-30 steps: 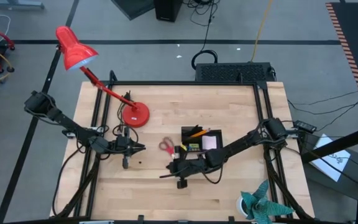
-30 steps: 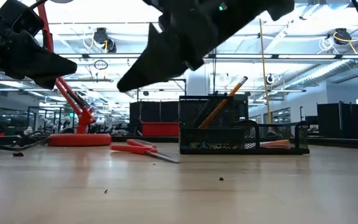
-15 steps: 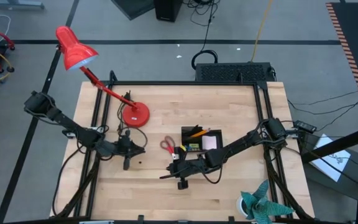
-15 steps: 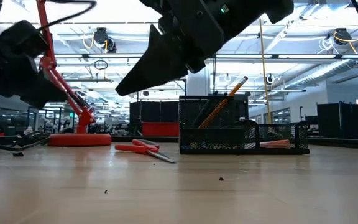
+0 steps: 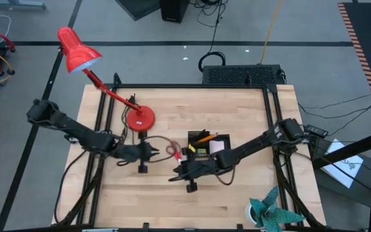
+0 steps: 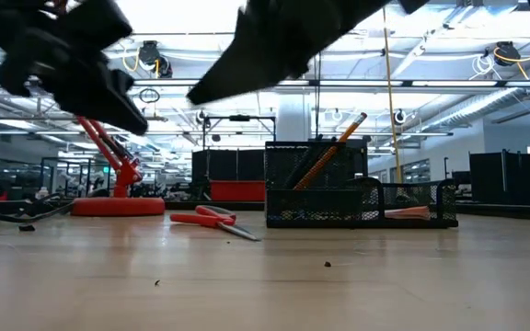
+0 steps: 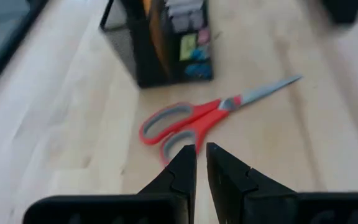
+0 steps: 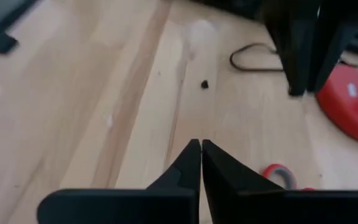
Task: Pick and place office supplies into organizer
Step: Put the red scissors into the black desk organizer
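wooden table, scissors, organizer (black mesh), lamp base

One camera hangs overhead, looking straight down on the whole pale wooden bench. Another sits at bench-top height, facing level across the wood into the room behind. Each wrist camera looks forward, close above the wood. The red-handled, grey-bladed scissors show in the overhead, low and left wrist views; the black mesh organizer in the same three.
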`<action>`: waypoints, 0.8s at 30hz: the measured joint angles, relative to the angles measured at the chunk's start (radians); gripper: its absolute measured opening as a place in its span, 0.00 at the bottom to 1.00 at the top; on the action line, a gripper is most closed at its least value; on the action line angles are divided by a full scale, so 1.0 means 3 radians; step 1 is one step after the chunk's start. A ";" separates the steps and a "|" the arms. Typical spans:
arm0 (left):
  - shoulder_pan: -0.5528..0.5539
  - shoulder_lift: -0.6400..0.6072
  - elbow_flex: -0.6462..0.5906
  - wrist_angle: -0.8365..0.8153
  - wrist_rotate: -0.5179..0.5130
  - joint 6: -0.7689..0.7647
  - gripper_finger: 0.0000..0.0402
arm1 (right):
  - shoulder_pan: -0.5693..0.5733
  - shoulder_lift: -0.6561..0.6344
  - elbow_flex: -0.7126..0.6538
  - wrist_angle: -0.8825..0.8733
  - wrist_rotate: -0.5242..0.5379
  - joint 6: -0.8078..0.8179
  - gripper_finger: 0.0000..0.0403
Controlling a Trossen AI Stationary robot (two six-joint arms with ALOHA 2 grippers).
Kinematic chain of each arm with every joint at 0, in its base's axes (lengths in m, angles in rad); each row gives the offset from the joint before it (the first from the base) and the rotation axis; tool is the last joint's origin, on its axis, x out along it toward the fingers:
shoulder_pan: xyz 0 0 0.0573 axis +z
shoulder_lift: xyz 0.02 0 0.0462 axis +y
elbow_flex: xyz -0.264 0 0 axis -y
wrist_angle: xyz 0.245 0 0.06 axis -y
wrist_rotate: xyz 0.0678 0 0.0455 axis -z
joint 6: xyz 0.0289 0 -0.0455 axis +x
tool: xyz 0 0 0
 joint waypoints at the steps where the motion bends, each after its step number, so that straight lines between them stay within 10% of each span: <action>1: 0.0087 0.0046 0.0071 -0.0122 0.0074 0.0016 0.12 | 0.0002 -0.0068 -0.0051 0.0034 0.0000 -0.0010 0.01; 15: 0.0872 0.0501 0.0572 -0.0270 0.1793 0.1334 0.12 | -0.0044 -0.1518 -0.1972 0.2176 -0.0584 0.0061 0.00; 24: 0.1293 0.1249 0.1187 -0.0849 0.1818 0.1549 0.12 | -0.0041 -0.1856 -0.2298 0.2350 -0.0584 0.0061 0.00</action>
